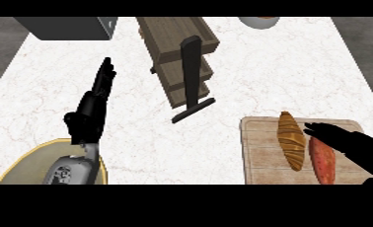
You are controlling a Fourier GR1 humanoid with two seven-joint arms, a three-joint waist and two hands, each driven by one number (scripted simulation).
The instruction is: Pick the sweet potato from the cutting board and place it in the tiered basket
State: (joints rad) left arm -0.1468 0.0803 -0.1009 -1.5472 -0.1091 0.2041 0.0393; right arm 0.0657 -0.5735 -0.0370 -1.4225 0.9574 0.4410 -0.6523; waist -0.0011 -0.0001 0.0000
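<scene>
I see the cutting board (pixel 256 152) at the counter's (pixel 291 68) near right corner, with 2 things on it: a croissant (pixel 290 140) left of centre, and the sweet potato (pixel 322 160) just beside it toward the board's right edge. Right hand (pixel 342 140) comes in from the right edge over the sweet potato's far end, fingers fairly straight and narrow, tips almost at the croissant; I can't tell if they touch anything, nothing held. The tiered basket (pixel 178 56), wood with a black stand, sits at the counter's far middle, well apart from the board. Dark box (pixel 67 27) at far left corner, white bowl (pixel 258 21) at far edge. Yellow plate (pixel 29 164) at near left corner. Left hand (pixel 91 107) rests open, fingers straight, above the plate. No readable labels.
</scene>
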